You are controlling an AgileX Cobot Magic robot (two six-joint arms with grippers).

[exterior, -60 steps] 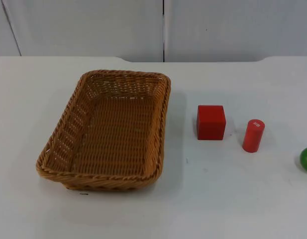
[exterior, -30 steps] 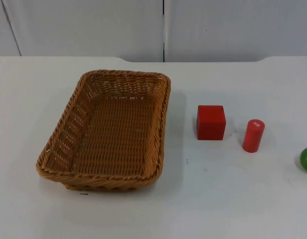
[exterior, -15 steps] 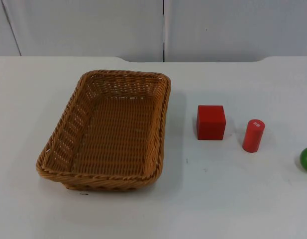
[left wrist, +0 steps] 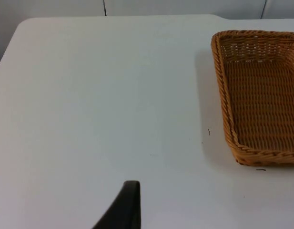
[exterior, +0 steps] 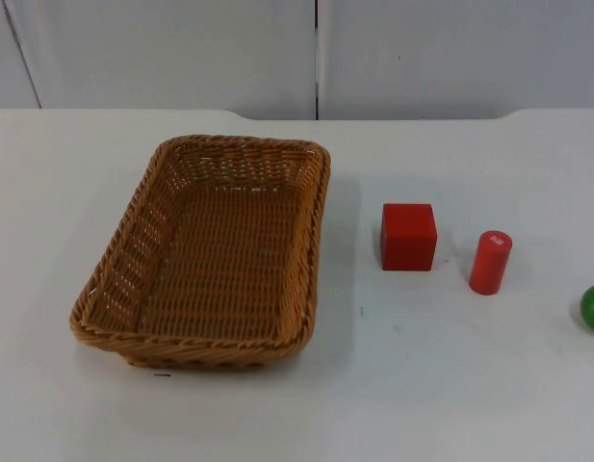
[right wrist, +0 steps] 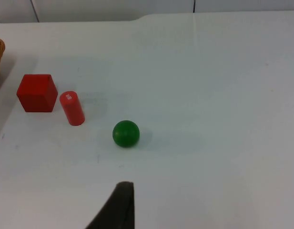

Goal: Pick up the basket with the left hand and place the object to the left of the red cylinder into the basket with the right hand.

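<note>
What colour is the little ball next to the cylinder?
Green: the ball shows best in the right wrist view, beside the red cylinder.

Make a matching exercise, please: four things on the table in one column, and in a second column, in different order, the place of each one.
Things:
1. basket
2. red cube
3. red cylinder
4. green ball

Places:
A. between the basket and the red cylinder
B. at the table's right side, beyond the cylinder
C. on the left half of the table
D. upright, between the cube and the ball

Pairs: 1-C, 2-A, 3-D, 4-B
</note>
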